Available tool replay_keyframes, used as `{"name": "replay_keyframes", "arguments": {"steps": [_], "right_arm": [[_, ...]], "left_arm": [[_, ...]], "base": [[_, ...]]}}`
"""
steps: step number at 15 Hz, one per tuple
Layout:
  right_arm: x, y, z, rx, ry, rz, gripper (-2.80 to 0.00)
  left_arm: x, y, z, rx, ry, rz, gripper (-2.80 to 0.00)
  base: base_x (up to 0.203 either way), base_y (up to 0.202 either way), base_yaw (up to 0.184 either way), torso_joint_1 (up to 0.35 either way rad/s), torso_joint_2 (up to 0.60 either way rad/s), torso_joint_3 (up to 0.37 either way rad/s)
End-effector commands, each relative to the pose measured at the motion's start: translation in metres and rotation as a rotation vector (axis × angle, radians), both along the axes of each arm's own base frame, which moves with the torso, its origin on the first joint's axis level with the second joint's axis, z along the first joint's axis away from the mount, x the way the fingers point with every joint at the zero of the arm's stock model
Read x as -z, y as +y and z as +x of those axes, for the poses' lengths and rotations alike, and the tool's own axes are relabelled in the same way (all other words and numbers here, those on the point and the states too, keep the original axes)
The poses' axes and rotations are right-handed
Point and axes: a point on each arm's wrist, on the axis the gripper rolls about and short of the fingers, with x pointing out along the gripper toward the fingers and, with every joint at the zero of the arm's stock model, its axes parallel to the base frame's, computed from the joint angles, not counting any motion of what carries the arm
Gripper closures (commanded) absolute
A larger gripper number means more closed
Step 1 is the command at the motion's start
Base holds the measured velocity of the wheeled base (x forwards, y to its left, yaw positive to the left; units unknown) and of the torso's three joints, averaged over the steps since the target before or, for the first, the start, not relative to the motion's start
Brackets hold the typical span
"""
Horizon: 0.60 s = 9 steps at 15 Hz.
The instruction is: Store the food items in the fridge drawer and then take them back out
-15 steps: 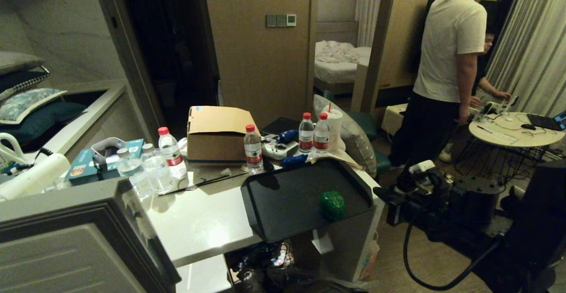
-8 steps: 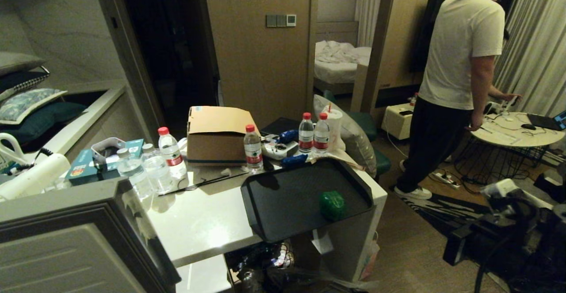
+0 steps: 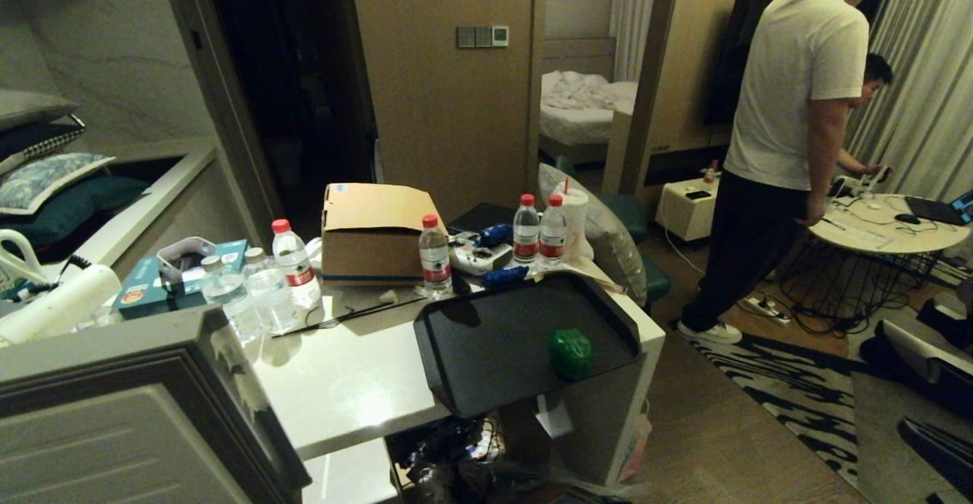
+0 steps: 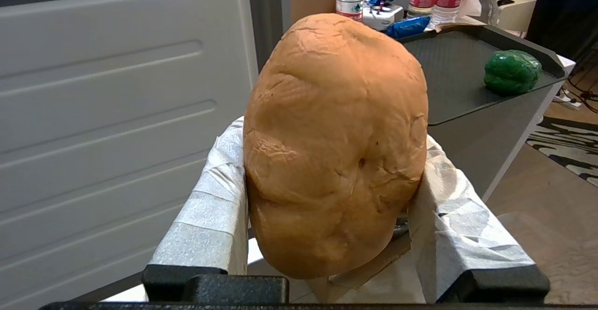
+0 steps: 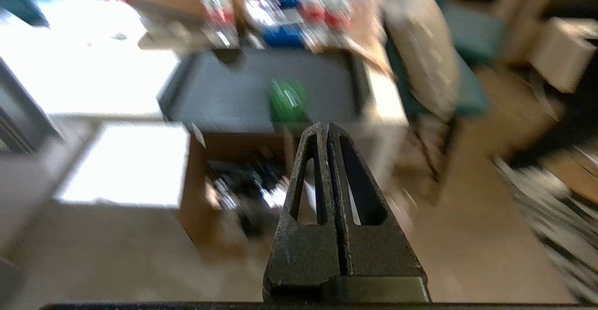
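Left claw [image 4: 334, 235]: clamped on the bread [image 4: 334, 141], white-wrapped fingers [image 4: 219, 198] pressed on both sides; seen only in left wrist view.
Bread: orange-tan, lumpy, held up in front of grey fridge door [image 4: 117, 113].
Right claw [image 5: 327, 134]: squeezed tight, fingers touching, nothing between; seen in right wrist view, up in the air, well apart from tray.
Green food [image 3: 571, 353]: shiny, round, sits on black tray [image 3: 486, 352], near tray's front right edge.
Tray: on white counter [image 3: 342, 382], one end sticking out past the edge.
Fridge: grey door at bottom left of head view; drawer can't be seen.
Bottles [image 3: 539, 230]: clear water, red caps, red-and-white labels; words too small to read.
Box [image 3: 372, 230]: brown cardboard, behind tray; writing can't be read.
Blue-green box [image 3: 144, 283]: left on counter, orange mark, words too small.
Person [image 3: 790, 147]: white T-shirt, dark trousers, stands by round table [image 3: 885, 226] at right.
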Motion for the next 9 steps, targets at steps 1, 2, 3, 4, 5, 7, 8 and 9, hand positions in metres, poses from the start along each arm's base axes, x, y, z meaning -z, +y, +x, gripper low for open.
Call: {"name": "replay_keyframes", "arguments": {"steps": [1,2,3,4,5,7,8,9], "right_arm": [[0.029,-0.014,-0.048,0.083,0.064,-0.046,0.00],[0.041,-0.015,-0.050,0.114,0.105,-0.073,0.00],[0.056,-0.015,-0.047,0.110,0.131,-0.089,0.00],[0.064,-0.013,-0.045,0.075,0.098,-0.083,0.00],[0.067,-0.012,-0.045,0.030,0.083,-0.082,0.00],[0.072,-0.013,-0.045,0.069,0.140,-0.104,0.00],[0.071,-0.014,-0.046,0.076,0.151,-0.097,0.00],[0.072,-0.014,-0.046,0.084,0.155,-0.112,0.00]], "left_arm": [[0.000,0.000,0.000,0.001,-0.001,0.006,0.00],[0.000,0.000,0.000,-0.002,-0.001,0.003,0.00],[0.000,0.000,0.000,-0.003,0.000,-0.001,0.00],[0.000,0.000,0.000,-0.003,0.001,-0.008,0.00],[0.000,0.000,0.000,-0.004,0.001,-0.008,0.00],[0.000,0.000,0.000,-0.003,0.001,-0.008,0.00],[0.000,0.000,0.000,-0.003,0.001,-0.008,0.00],[0.000,0.000,0.000,-0.003,0.000,-0.006,0.00]], "base": [[0.000,0.000,0.000,0.000,0.00,0.000],[0.000,0.000,0.000,0.000,0.00,0.000],[0.000,0.000,0.000,0.000,0.00,0.000],[0.000,0.000,0.000,0.000,0.00,0.000],[0.000,0.000,0.000,0.000,0.00,0.000],[0.000,0.000,0.000,0.000,0.00,0.000],[0.000,0.000,0.000,0.000,0.00,0.000],[0.000,0.000,0.000,0.000,0.00,0.000]]}}
